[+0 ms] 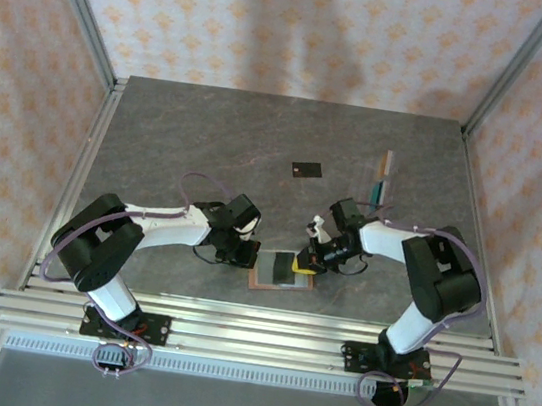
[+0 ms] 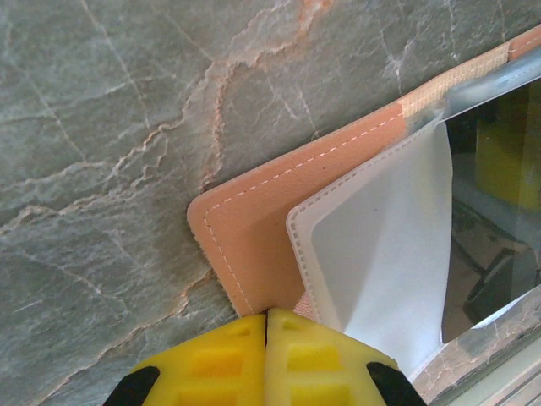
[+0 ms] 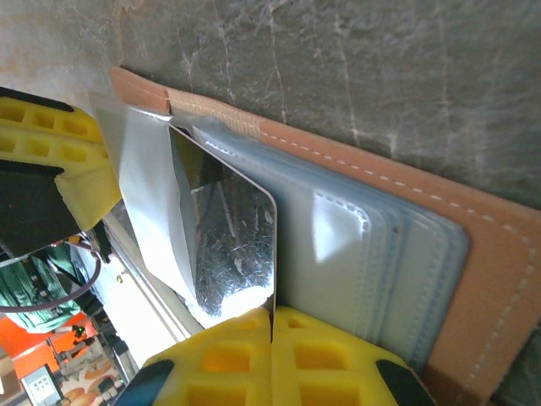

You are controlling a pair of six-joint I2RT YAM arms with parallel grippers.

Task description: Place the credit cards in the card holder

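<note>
The tan card holder lies open near the table's front edge, with clear sleeves inside. My left gripper is shut on its left edge, where a clear sleeve stands lifted. My right gripper is shut on the edge of a dark glossy credit card, held upright with its far end inside the lifted sleeve. That card also shows in the left wrist view. A black credit card lies flat mid-table. A teal card and a reddish card sit further right.
The metal rail at the table's front edge runs just in front of the holder. A yellow finger of the left gripper sits close to the sleeve's far side. Patterned walls enclose the table on three sides.
</note>
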